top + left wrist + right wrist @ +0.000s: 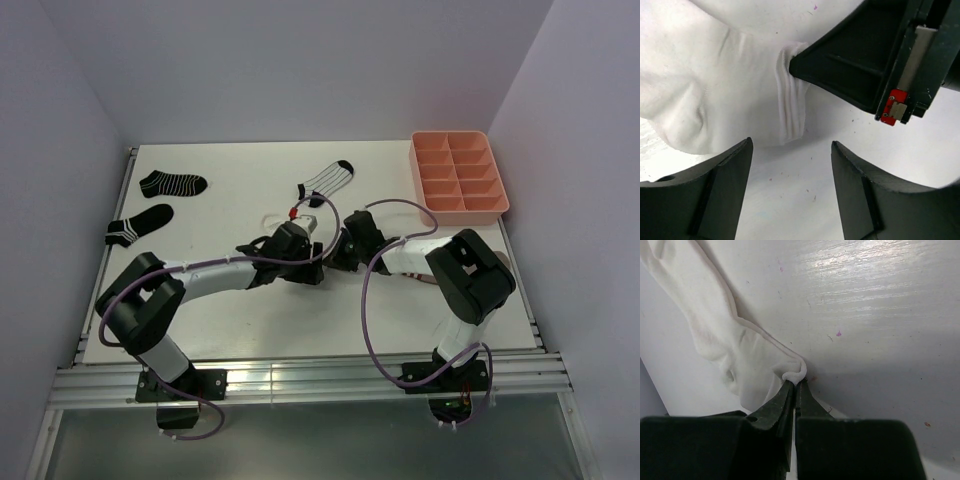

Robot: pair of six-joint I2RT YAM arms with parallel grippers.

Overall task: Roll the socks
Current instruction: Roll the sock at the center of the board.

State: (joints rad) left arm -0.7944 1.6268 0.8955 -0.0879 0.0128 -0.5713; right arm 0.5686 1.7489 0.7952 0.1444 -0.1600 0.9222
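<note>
Near half of worktop (250, 320): noted both arms stretched inward, tools tip to tip at centre.

Found left tool (790, 150) spread and holding nothing, fingers (725, 190) straddling the ribbed cuff of the white sock (710, 85). Found right tool (795, 386) pressed together, pinching a small fold of that sock's rim and little else. Located the sock lying flat at centre of the worktop, just beyond the left tool, not yet rolled.

Risks:
- Judged the pinch thin, so likely to slip off on any hard pull.
- With no second hold, expect dragging of the whole sock rather than rolling.
- Also possible: a knock between the tools, given so little room there.

Views:
- Seen only from right wrist: the pinch itself, fabric curling over the tips.
- Seen only from left wrist: cuff ribbing, the spread fingers, the right tool's tip against the cuff.
- Seen only from top, farther off:
  - striped sock (328, 180) just beyond centre
  - two black socks (172, 183) far left
  - tray (450, 135) far right
- Could barely make out the white sock from top, white on white under the arms.
</note>
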